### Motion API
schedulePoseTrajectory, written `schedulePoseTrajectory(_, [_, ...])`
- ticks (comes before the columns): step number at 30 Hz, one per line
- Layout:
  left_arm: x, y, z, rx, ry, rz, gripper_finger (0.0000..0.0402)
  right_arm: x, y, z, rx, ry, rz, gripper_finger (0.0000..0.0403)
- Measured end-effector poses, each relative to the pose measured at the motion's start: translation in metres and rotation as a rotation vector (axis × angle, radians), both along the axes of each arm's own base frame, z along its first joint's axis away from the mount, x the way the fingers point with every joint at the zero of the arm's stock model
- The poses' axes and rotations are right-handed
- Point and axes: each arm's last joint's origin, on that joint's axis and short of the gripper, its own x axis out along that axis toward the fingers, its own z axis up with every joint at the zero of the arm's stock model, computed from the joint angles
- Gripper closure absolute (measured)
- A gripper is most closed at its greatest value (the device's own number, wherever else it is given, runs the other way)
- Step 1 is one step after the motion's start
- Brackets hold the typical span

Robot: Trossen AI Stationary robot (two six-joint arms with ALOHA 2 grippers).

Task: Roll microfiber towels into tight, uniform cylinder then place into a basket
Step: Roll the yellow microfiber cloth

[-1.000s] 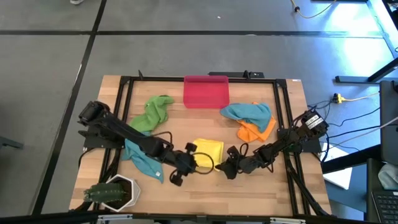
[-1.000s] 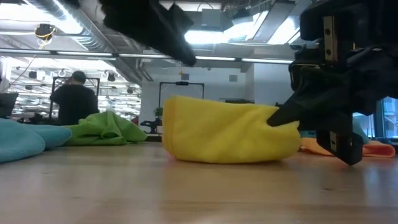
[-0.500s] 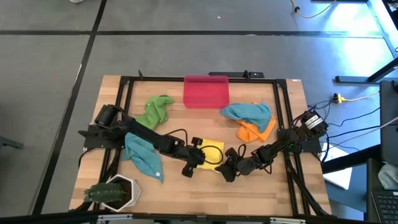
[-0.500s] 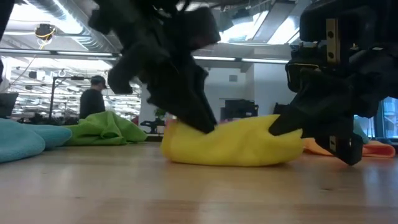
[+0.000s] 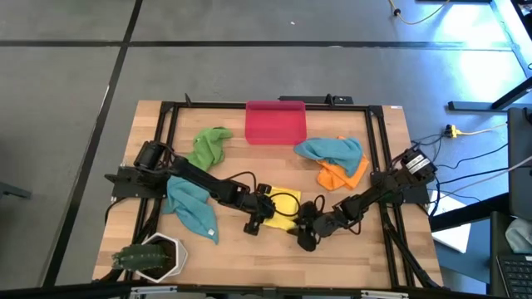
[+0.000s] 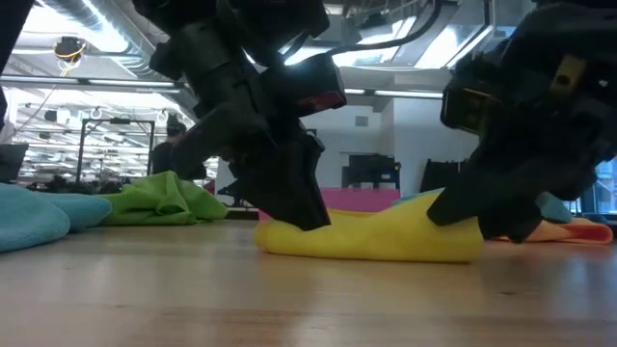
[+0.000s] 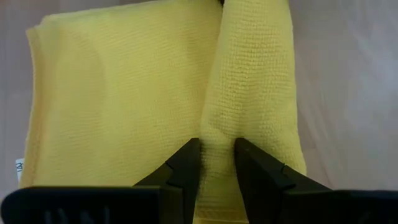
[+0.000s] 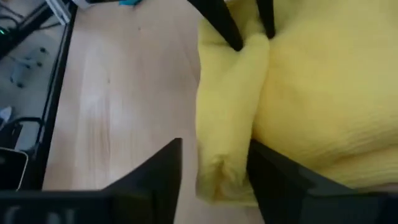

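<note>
Low in the middle of the frame, the yellow towel (image 5: 283, 209) is lying on the bench (image 5: 349, 253). The left pincer (image 7: 216, 163) is part open astride its rolled fold; the right pincer (image 8: 211, 169) is straddling it, open. Rolling tight probably needs both working evenly.
</note>
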Motion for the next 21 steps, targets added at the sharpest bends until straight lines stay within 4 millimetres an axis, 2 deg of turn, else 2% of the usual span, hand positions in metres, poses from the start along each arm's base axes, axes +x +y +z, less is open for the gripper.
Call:
schedulePoseTrajectory(3, [0.0,0.0,0.0,0.001,0.005,-0.001,0.0308,-0.006,-0.003,0.009,-0.05,0.084,0.0,0.0199])
schedulePoseTrajectory(7, [-0.001,0.0,-0.001,0.002,0.008,-0.001,0.0308,-0.012,-0.008,0.032,-0.115,0.154,-0.019,0.0193])
schedulePoseTrajectory(10, [-0.001,-0.001,-0.001,0.002,0.01,-0.002,0.0308,-0.016,-0.011,0.053,-0.179,0.139,-0.032,0.0193])
schedulePoseTrajectory(14, [-0.001,-0.001,-0.001,0.003,0.012,-0.003,0.0308,-0.015,-0.007,0.074,-0.277,0.017,-0.016,0.0196])
schedulePoseTrajectory(17, [-0.001,-0.001,-0.001,0.005,0.012,-0.002,0.0308,-0.011,0.0,0.075,-0.296,-0.064,-0.019,0.0209])
schedulePoseTrajectory(21, [-0.001,-0.001,-0.001,0.005,0.012,-0.001,0.0308,-0.001,0.007,0.053,-0.296,-0.069,0.021,0.024])
